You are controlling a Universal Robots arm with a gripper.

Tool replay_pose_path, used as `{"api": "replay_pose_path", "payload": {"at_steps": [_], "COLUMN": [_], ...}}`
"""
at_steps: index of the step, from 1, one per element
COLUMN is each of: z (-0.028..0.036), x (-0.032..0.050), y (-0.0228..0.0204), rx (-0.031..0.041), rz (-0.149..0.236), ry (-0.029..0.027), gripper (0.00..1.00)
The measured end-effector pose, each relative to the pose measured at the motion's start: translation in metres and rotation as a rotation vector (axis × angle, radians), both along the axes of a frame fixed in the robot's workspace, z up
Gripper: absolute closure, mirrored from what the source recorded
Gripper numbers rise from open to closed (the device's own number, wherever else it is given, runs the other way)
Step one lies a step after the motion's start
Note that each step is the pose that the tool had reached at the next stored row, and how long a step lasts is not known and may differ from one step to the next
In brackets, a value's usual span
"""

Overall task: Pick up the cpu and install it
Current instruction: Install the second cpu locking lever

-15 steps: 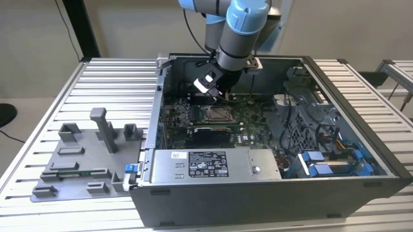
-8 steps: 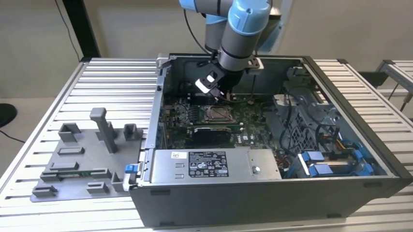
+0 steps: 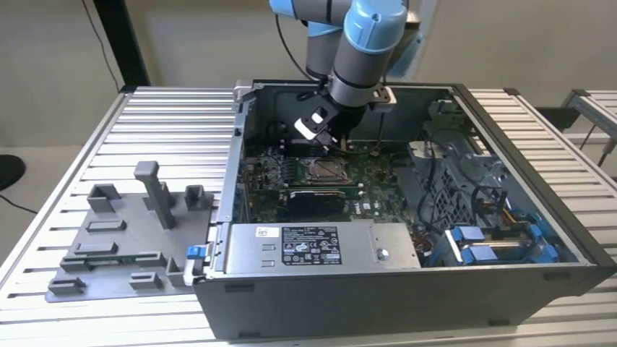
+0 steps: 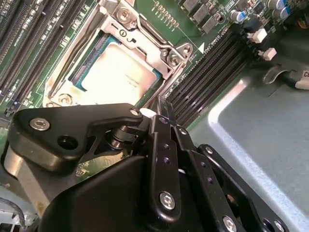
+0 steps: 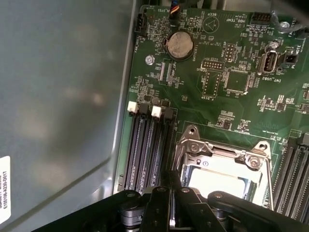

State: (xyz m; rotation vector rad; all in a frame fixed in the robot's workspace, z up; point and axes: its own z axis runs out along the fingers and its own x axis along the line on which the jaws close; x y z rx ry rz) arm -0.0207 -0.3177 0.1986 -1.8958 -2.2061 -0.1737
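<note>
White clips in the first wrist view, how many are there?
2. One white clip and another beside it, at the ends of the memory slots; the gripper may hide more.

In the exterior view we looked down at a slant into the open computer case. Both wrist views sat close over the motherboard, sharing its socket past the gripper.
</note>
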Motion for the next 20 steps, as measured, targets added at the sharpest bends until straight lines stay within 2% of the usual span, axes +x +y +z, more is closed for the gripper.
{"api": "replay_pose_path", "payload": {"at_steps": [15,20], "z": [-0.0017,-0.0024], "x": [0.0050,0.0057], "y": [0.0004,0.0012], "rx": [0.0003,0.0051], "rz": [0.000,0.000], "ry": [-0.0001,-0.0001], "gripper": [1.00,1.00]}}
